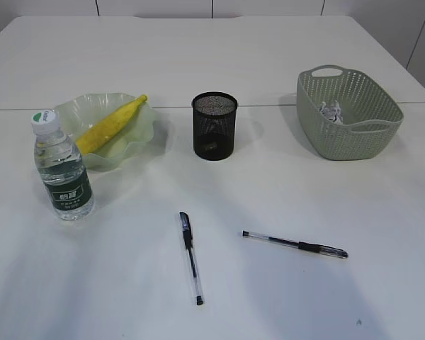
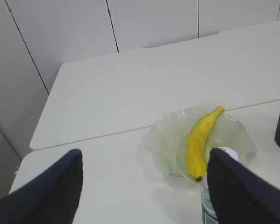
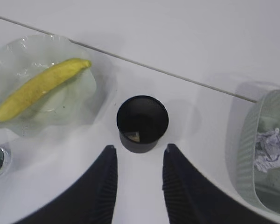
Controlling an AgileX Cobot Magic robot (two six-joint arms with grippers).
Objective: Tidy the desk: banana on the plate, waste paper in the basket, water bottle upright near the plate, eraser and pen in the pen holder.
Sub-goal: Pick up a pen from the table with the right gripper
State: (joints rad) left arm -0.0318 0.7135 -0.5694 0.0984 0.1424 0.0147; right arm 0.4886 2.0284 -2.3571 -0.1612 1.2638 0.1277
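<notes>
Two pens lie flat on the desk (image 1: 269,184) in front of us, and neither has gone into the pen holder (image 1: 214,125) yet. The left pen (image 1: 190,258) runs nearly front to back, its black cap end pointing away from us; the right pen (image 1: 295,244) lies crosswise, its dark grip and cap toward the right. They are apart from each other and well short of the holder.

We see the banana (image 1: 110,125) resting in the plate (image 1: 138,145), slanting from lower left up to the right, its tip over the ruffled rim. The water bottle (image 1: 62,168) stands upright just in front of the plate's left side, white cap on top. In the basket (image 1: 348,113), at the right rear of the desk, a crumpled ball of waste paper (image 1: 331,110) sits on the floor. From the right wrist view we look straight down into the black mesh cup and make out a small cream block at its bottom, which we take for the eraser (image 3: 136,136).

Our left gripper (image 2: 142,184) is held up short of the plate with its dark fingers spread wide and nothing between them. Our right gripper (image 3: 139,177) hovers over the holder, its jaws parted by a modest gap and likewise holding nothing. Neither arm shows in the exterior view
</notes>
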